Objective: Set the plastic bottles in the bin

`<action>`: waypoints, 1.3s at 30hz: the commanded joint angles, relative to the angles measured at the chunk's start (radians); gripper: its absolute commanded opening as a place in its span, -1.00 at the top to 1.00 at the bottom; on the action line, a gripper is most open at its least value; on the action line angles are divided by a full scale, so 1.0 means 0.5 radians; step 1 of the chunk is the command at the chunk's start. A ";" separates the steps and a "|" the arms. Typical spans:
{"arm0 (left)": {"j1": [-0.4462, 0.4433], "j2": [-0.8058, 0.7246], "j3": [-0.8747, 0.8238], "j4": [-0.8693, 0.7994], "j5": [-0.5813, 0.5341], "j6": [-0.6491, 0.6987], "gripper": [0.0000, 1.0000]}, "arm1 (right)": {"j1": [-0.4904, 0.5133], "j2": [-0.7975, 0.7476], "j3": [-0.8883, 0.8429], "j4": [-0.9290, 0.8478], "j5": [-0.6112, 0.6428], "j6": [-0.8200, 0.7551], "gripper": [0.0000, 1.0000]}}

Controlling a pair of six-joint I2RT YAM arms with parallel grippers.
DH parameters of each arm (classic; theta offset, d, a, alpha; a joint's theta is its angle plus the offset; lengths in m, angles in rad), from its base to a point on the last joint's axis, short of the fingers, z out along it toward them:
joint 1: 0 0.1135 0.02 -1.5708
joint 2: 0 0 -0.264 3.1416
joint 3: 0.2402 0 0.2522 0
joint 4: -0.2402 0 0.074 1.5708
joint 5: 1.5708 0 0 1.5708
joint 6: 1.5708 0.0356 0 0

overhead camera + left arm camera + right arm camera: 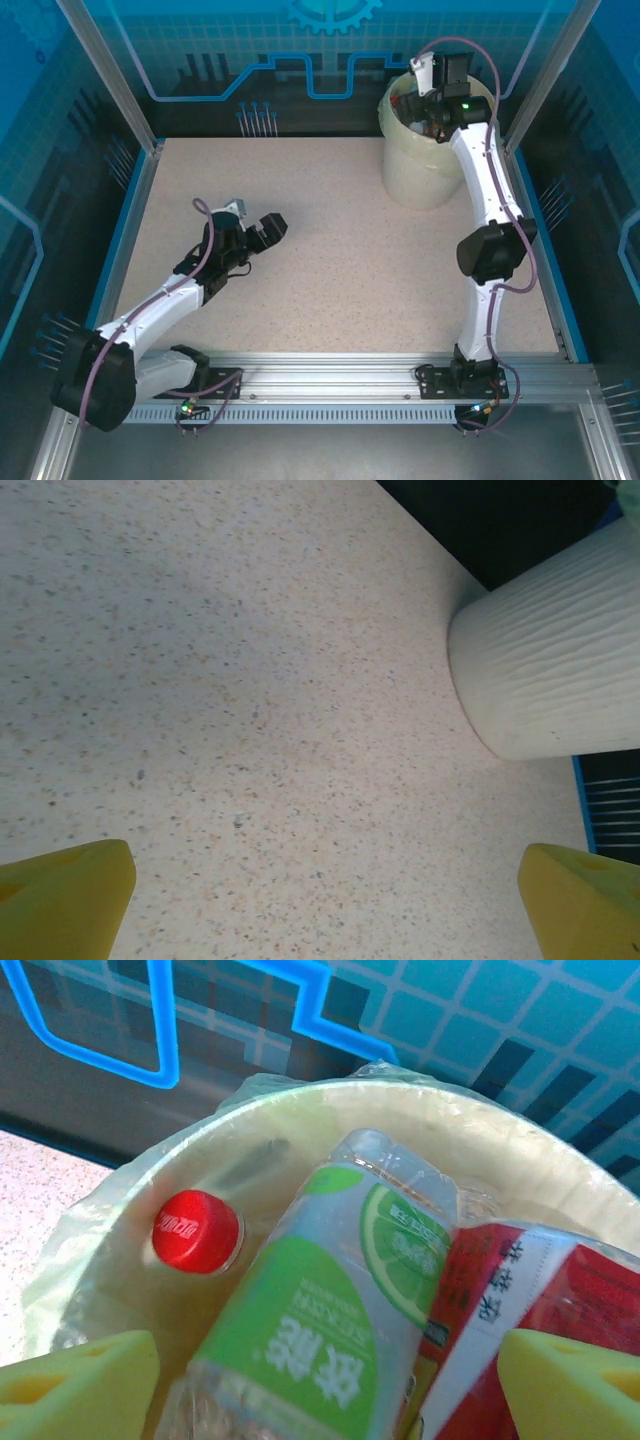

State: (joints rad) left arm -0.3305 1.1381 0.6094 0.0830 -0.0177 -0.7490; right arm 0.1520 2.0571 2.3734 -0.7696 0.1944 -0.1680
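From above, my right arm (pixel 488 200) covers the mouth of the white, bag-lined bin (pixel 425 165), far right on the table (pixel 330 250), hiding its contents. Up close, the right gripper (pixel 325 1395) is spread wide over a clear green-label bottle (pixel 330 1310) and a red-label bottle (pixel 520 1300) lying inside, both cut off by the frame. A red cap (pixel 196 1231) shows, its bottle indistinct. The left gripper (pixel 320 920) is spread over bare table, near left.

White Chinese characters mark the green-labelled bottle (pixel 290 1350), red ones the red-labelled bottle (pixel 520 1300), white script the red cap (pixel 196 1231); the first are legible.
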 commanded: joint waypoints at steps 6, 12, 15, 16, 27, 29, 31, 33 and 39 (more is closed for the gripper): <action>0.037 -0.096 0.154 -0.282 -0.330 0.227 -0.98 | 0.013 -0.718 -0.661 0.198 -0.083 0.269 -0.94; 0.175 -0.164 0.195 -0.447 -0.691 0.419 -0.98 | -0.016 -1.455 -1.708 0.745 -0.069 0.514 -1.00; 0.197 -0.179 0.193 -0.424 -0.880 0.605 -0.98 | -0.051 -1.762 -2.132 0.906 0.019 0.621 -1.00; 0.204 -0.175 0.186 -0.405 -0.944 0.668 -0.98 | -0.071 -1.860 -2.268 0.947 0.064 0.648 -1.00; 0.484 0.035 -0.078 0.055 -1.069 1.063 -0.98 | -0.308 -2.090 -3.452 1.522 0.184 0.790 -1.00; 0.495 0.128 -0.117 0.146 -1.040 1.106 -0.98 | -0.338 -1.951 -3.595 1.742 0.123 0.744 -1.00; 0.497 0.232 -0.164 0.300 -0.985 1.146 -0.98 | -0.365 -1.770 -3.706 1.968 0.082 0.744 -1.00; 0.506 0.357 -0.166 0.393 -0.942 1.163 -0.98 | -0.384 -1.595 -3.753 2.130 0.018 0.743 -1.00; 0.520 0.583 -0.164 0.781 -0.724 1.323 -0.98 | -0.384 -1.374 -3.792 2.611 -0.213 0.596 -1.00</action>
State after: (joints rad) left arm -0.0822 1.4101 0.5362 0.3008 -0.4496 -0.1535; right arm -0.0299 1.3521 0.4915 0.2859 0.1631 0.1745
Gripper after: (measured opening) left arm 0.988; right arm 0.999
